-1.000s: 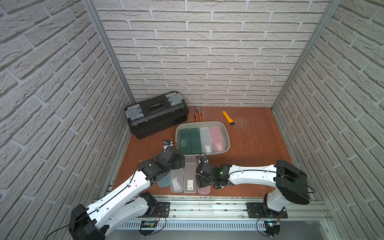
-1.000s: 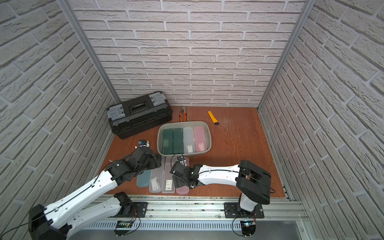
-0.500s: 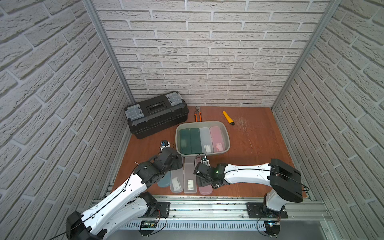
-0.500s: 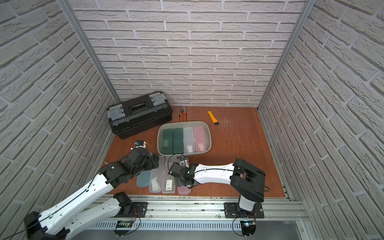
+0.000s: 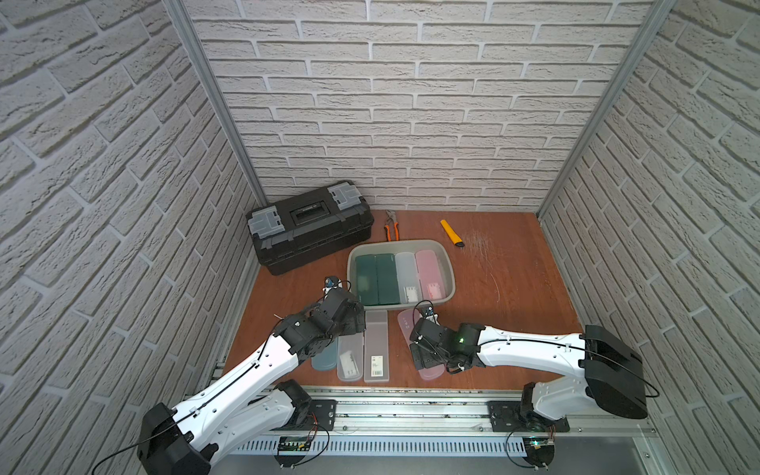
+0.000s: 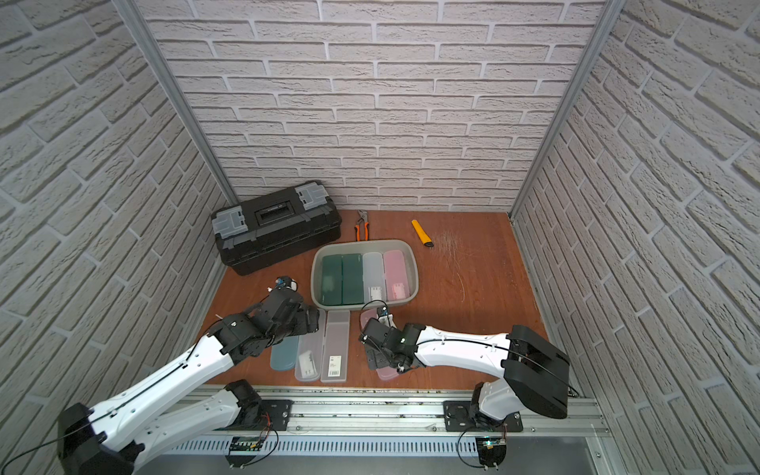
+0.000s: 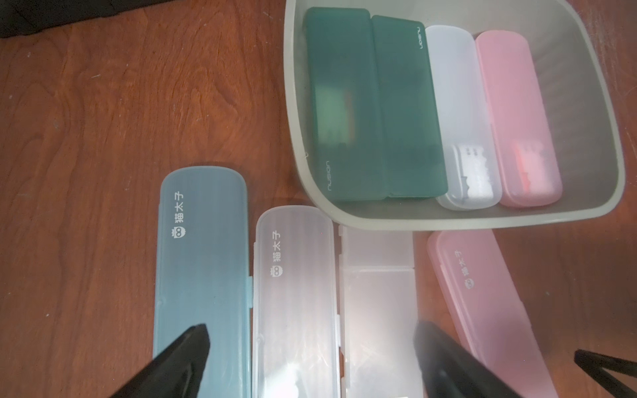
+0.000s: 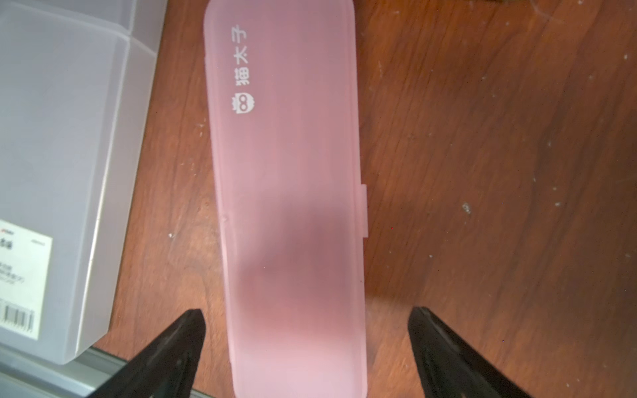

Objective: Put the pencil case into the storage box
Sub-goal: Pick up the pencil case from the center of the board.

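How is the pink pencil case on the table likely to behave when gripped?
Probably stiff: the pink pencil case looks like hard plastic. Likely slippery, given its smooth frosted sides. Flat, so it should not roll.

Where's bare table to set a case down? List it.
Free: the wood right of the storage box, nearer than the yellow knife; a smaller patch before the toolbox. Crowded: the front row of pencil cases; the box floor is covered.

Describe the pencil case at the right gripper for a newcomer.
Find the grey-green storage box by the black toolbox; four cases lie outside its near rim. Take the pink pencil case, alone on the right arm's side between the right gripper's open jaws; the blue case and two clear cases lie together.
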